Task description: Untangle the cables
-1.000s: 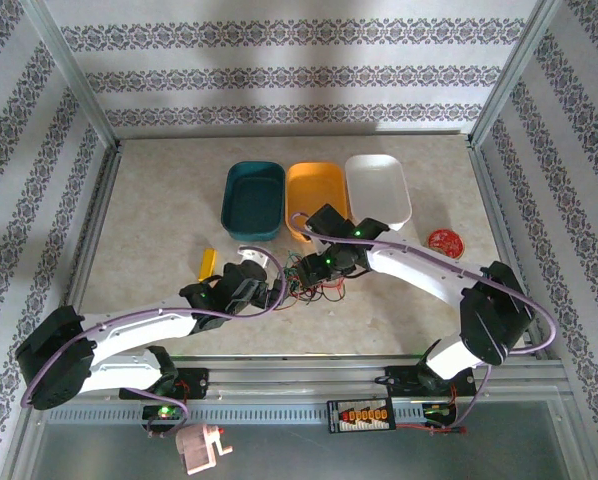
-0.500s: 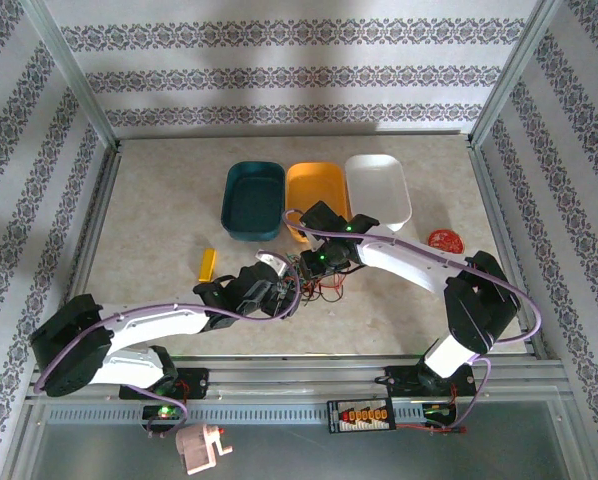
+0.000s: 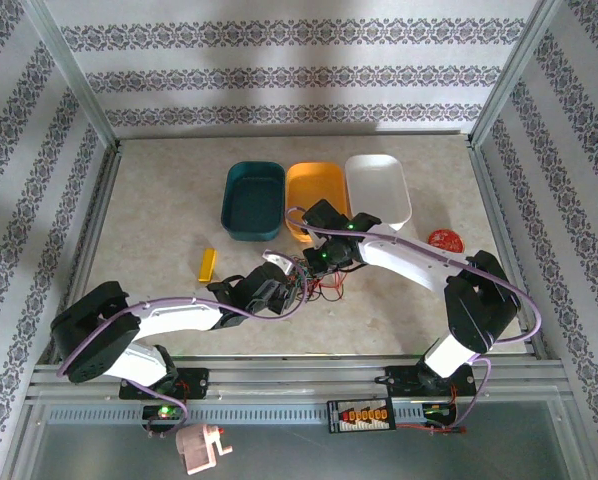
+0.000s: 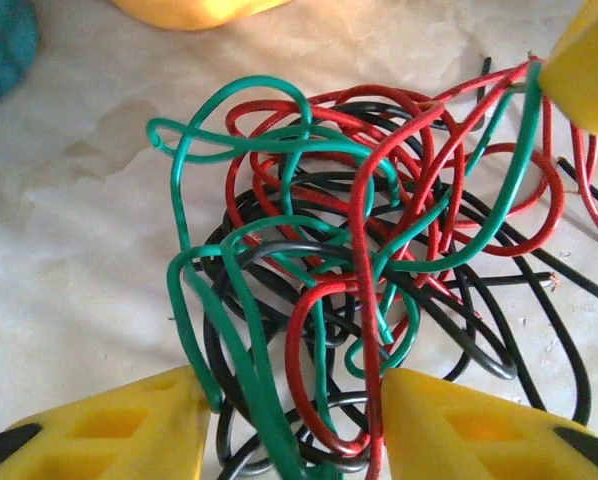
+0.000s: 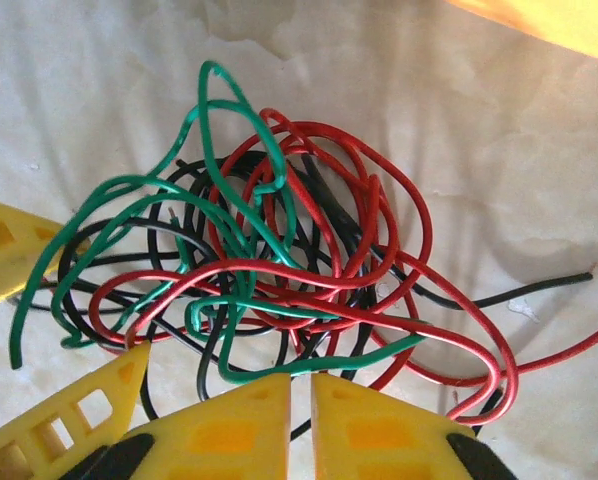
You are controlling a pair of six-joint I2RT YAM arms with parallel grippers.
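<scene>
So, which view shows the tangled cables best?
The left wrist view: the cables lie close, with most loops traceable. The right wrist view is nearly as clear. The top view shows them far too small.

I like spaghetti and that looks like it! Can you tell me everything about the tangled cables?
The cables are thin, shiny wires in red, green and black, looped through each other in one loose heap on the pale table. The left gripper stands open around some loops; the right gripper seems shut on strands at the other side.
</scene>
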